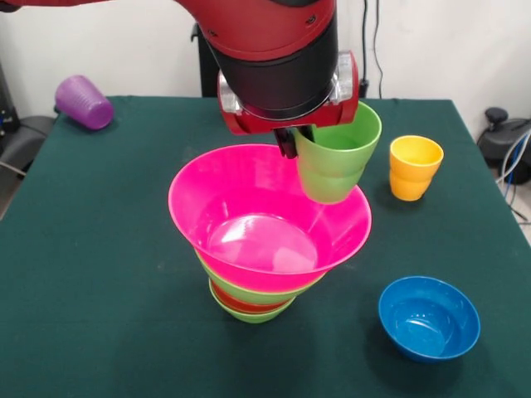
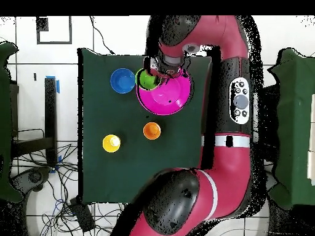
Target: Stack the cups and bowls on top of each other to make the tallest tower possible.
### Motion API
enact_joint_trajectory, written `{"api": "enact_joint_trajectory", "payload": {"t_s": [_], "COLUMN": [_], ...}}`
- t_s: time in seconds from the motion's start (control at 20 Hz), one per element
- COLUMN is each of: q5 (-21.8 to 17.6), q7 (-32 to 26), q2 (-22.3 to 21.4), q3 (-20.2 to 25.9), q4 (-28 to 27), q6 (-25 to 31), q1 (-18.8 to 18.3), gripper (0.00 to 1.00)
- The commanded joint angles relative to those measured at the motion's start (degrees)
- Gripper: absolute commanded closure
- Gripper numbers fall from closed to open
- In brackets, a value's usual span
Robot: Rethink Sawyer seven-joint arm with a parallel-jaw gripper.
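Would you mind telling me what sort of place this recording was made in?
Most likely a robotics lab: a red arm on a pedestal works at a table draped in green cloth, with loose cables across the tiled floor and plain white walls behind.

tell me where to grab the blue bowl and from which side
Take the blue bowl by its rim, coming straight down from above, one finger inside the wall and one outside. It sits upright, mouth up, with bare cloth around it, and it looks too wide to span. The gripper holds the light green cup the same way.
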Motion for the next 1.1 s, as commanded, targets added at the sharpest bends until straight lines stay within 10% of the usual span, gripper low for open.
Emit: {"api": "enact_joint_trajectory", "payload": {"t_s": [0.05,1.1], "q5": [-4.8,-5.4], "q7": [-19.3,-22.0], "q2": [0.5,1.4], "q3": [-1.5,-2.0], "q4": [5.7,7.4], "q6": [-6.1,-9.0], "q1": [-0.8,-2.2], "gripper": [1.0,1.0]}}
